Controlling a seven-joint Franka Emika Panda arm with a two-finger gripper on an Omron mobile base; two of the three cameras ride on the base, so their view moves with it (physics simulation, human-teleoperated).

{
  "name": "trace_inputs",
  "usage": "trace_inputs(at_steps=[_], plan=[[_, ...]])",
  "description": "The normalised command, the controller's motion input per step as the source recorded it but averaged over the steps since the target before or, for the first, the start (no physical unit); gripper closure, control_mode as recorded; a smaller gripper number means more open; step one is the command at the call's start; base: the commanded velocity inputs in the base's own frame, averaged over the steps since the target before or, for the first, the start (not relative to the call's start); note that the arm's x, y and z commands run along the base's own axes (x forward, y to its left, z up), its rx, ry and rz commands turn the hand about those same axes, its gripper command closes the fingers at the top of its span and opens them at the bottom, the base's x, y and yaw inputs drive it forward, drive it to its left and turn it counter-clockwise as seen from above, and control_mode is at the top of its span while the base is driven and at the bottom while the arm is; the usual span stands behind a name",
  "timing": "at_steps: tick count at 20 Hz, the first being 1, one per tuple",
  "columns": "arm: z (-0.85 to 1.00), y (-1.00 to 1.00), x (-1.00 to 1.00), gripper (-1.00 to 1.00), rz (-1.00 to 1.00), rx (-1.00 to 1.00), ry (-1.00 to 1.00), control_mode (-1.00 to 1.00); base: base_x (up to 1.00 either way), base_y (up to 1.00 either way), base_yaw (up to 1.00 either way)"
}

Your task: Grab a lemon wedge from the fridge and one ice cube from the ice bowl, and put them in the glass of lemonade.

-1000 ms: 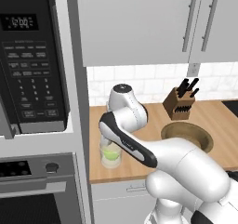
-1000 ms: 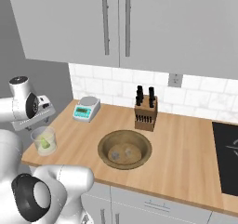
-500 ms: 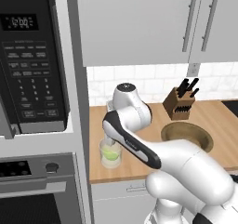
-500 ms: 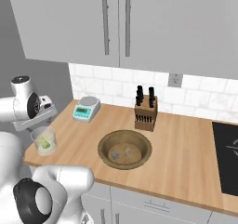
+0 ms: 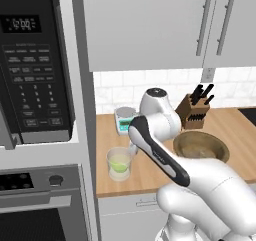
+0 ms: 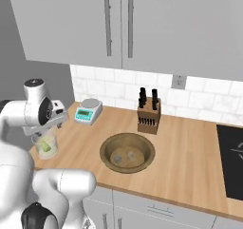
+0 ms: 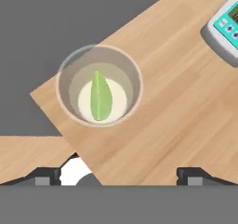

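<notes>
1. Spread wide and grasping nothing, the pincer [image 7: 118,174] is hanging above the glass of lemonade [image 7: 99,85], its two dark fingertips [image 7: 46,175] showing far apart at the bottom of the hand view.
2. In the right base view the pincer [image 6: 53,123] is sitting just above the glass of lemonade [image 6: 45,145]; the left base view is hiding it behind the arm.
3. The surface [image 5: 150,170] is running as a light wooden top under grey wall cabinets [image 6: 118,23] with long bar handles, backed by white tile.
4. A black microwave [image 5: 32,70] and an oven [image 5: 35,205] are standing just left of the glass of lemonade [image 5: 119,163], beyond the edge of the surface.
5. The lemon wedge [image 7: 100,96] is lying inside the glass on the pale liquid, its long axis running nearly up and down in the hand view, its pointed end toward the top.
6. The glass is standing upright near the left corner of the surface.
7. The ice bowl [image 6: 127,152] is resting well right of the glass, with pale cubes inside.
8. A small teal-and-white scale [image 6: 88,111] is sitting behind the glass near the tile, and a knife block [image 6: 148,114] is standing farther right of it.
</notes>
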Motion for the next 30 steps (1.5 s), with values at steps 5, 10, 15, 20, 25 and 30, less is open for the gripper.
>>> trace_inputs(at_steps=[5, 10, 15, 20, 25, 30], plan=[[0.01, -0.95, -0.16, -1.00, -0.13, 0.13, 0.00, -1.00, 0.00, 0.00, 0.00], [0.23, -0.99, -0.05, -1.00, -0.24, 0.01, 0.11, -1.00, 0.00, 0.00, 0.00], [0.21, -0.93, 0.02, -1.00, -0.29, 0.00, 0.15, -1.00, 0.00, 0.00, 0.00], [0.00, -0.87, 0.16, -1.00, -0.32, 0.00, 0.16, -1.00, 0.00, 0.00, 0.00], [0.00, -0.72, 0.16, -1.00, -0.30, 0.00, 0.13, -1.00, 0.00, 0.00, 0.00], [-0.18, -0.07, 0.34, -1.00, -0.25, 0.00, 0.07, -1.00, 0.00, 0.00, 0.00]])
